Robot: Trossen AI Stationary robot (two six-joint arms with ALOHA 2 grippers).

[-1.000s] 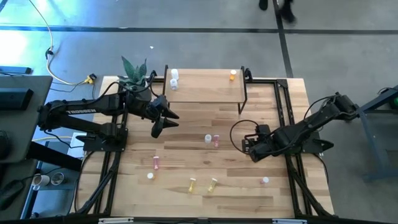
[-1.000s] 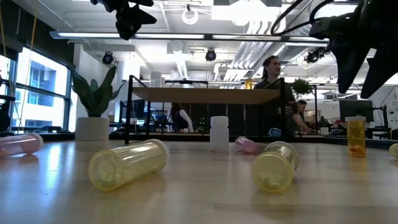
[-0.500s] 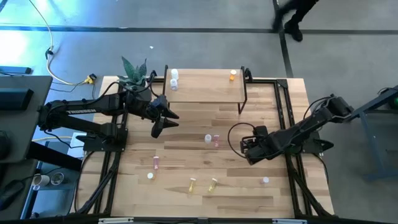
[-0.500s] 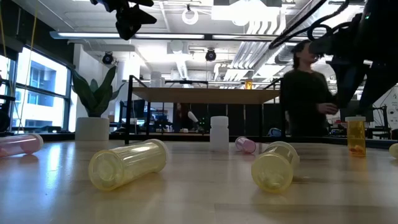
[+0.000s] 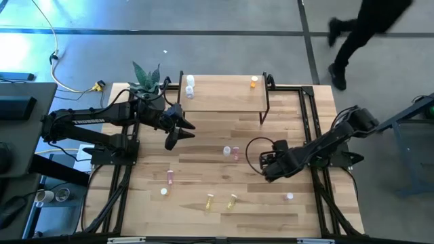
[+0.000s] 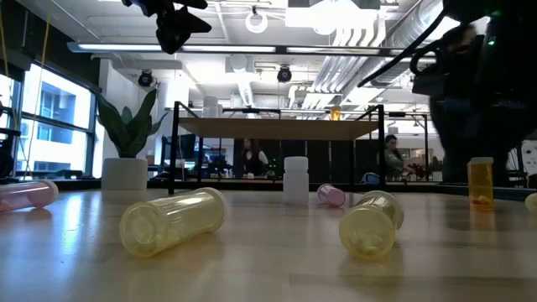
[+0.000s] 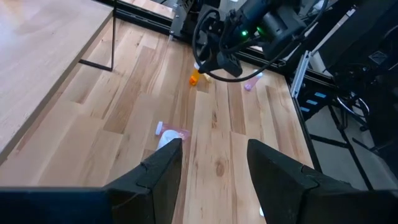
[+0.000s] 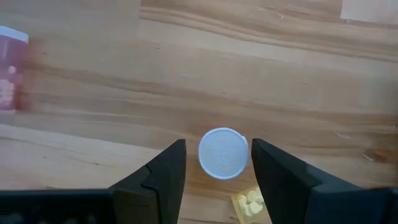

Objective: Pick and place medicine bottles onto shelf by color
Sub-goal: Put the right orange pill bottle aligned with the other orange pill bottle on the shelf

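My right gripper [image 8: 217,146] is open and points down over an upright orange bottle, one finger on either side of its white cap [image 8: 222,153] with a narrow gap each way. The low view shows this bottle [image 6: 481,183] standing on the table under the gripper [image 6: 478,92]. My left gripper [image 5: 178,137] waits open and empty, raised left of the shelf [image 5: 224,102]. On the shelf stand two white bottles [image 5: 190,85] at the left and an orange one [image 5: 253,81] at the right. A white bottle [image 5: 226,151] and a pink bottle [image 5: 236,153] sit mid-table.
Two yellow bottles [image 5: 221,200] lie near the front edge, and a pink one [image 5: 170,177] and a white one [image 5: 163,192] lie to their left. Another small bottle [image 5: 289,196] is at front right. A potted plant [image 5: 146,80] stands at far left. A person walks beyond the table.
My right gripper has moved toward the table's left and near edges and come down over the orange bottle. A person has crossed behind the table.
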